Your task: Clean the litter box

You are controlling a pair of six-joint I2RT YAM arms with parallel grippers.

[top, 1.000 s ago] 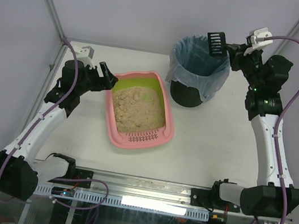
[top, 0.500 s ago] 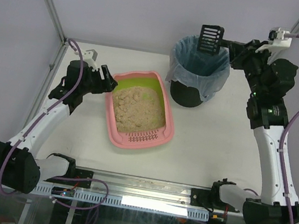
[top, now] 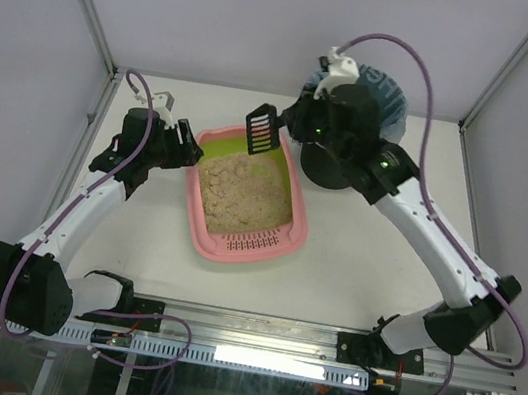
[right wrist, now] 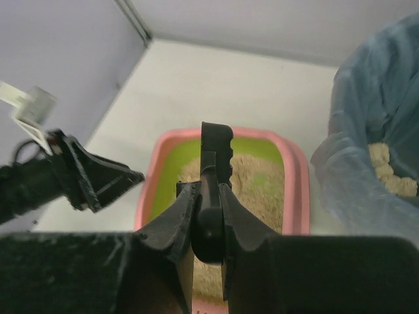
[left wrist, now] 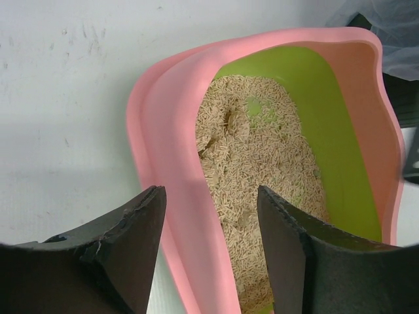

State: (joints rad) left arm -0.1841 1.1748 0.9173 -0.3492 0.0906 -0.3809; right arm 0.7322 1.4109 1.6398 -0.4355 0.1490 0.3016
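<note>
Scooping step: right gripper (right wrist: 208, 196) clenching scoop (top: 263, 132), hovering over litter box (top: 198, 237) far end. Left gripper (left wrist: 209, 194) straddling left rim, jaws apart, unclamped. Next: dipping scoop into litter (top: 239, 193), likely needing box steadied.

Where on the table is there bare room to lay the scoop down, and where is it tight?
Widest bare table: right of the litter box, near side of the bin, though the right arm crosses over it. A narrower strip runs between the box's slotted end and the near rail. Crowded: the box's left side, where the left fingers straddle its rim.
</note>
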